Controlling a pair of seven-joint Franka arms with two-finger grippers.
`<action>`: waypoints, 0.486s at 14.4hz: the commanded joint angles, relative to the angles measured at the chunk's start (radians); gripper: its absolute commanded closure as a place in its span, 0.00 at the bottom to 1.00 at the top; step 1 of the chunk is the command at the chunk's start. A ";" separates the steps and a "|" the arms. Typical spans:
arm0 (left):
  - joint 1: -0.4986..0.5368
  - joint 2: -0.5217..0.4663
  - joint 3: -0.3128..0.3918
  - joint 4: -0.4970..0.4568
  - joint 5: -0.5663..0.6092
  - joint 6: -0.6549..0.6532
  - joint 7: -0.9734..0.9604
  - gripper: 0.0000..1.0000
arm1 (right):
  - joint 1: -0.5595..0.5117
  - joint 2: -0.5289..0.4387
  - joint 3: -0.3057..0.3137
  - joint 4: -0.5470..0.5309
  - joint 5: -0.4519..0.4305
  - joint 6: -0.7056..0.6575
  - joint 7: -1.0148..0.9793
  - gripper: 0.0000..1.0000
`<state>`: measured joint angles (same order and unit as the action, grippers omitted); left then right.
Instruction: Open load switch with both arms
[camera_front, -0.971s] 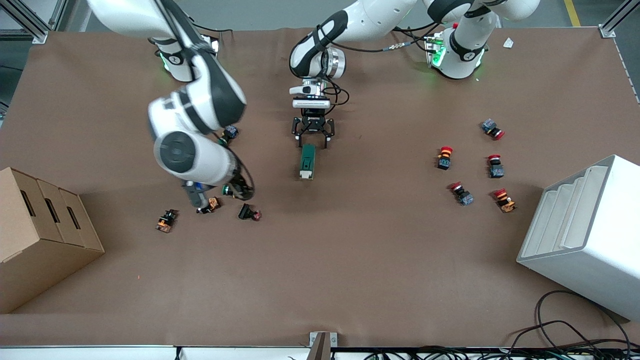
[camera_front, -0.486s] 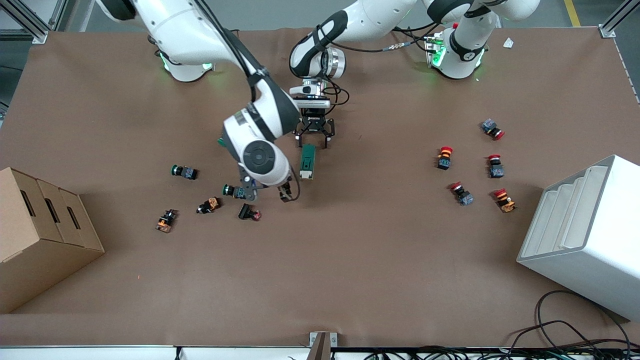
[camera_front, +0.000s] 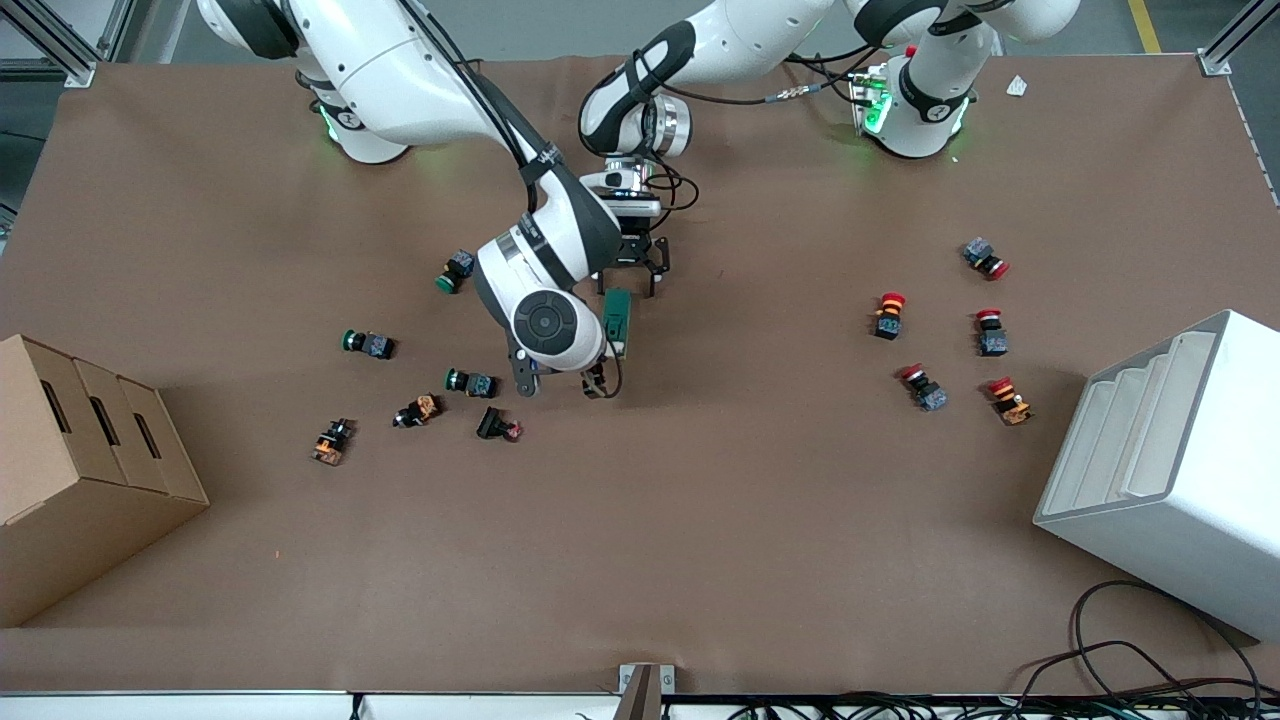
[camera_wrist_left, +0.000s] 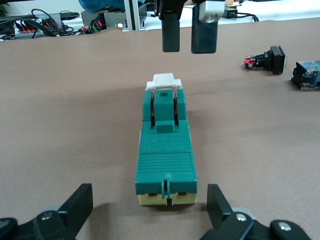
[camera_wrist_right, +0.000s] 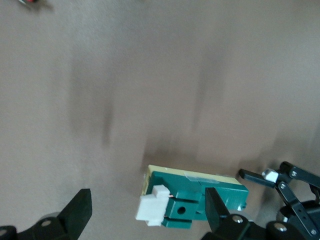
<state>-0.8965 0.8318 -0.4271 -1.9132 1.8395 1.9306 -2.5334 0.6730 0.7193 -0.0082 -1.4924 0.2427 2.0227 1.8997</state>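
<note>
The right tool (camera_front: 598, 383) has swung in from the cluster of small push buttons (camera_front: 470, 381) and now hangs over the surface (camera_front: 700, 520) at about 6 o'clock from the load switch (camera_front: 617, 322), fingers spread wide and empty. The left tool (camera_front: 628, 282) stays at 12 o'clock of the switch, also released, its fingers either side of that end but not touching. The switch lies flat mid-surface, unmoved, its white lever (camera_wrist_left: 163, 81) toward the right tool. Both arms look almost in place; gripping seems next.
</note>
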 joint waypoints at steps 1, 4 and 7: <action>0.002 0.029 0.001 0.003 -0.005 -0.009 -0.019 0.00 | 0.026 0.017 -0.007 0.008 0.024 -0.013 0.016 0.00; 0.002 0.029 0.001 0.002 -0.005 -0.009 -0.019 0.00 | 0.042 0.031 -0.007 0.003 0.024 -0.015 0.016 0.00; 0.002 0.027 0.001 0.002 -0.005 -0.009 -0.019 0.00 | 0.048 0.045 -0.007 0.003 0.024 -0.015 0.029 0.00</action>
<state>-0.8965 0.8325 -0.4271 -1.9132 1.8395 1.9306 -2.5442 0.7119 0.7573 -0.0081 -1.4926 0.2522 2.0131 1.9082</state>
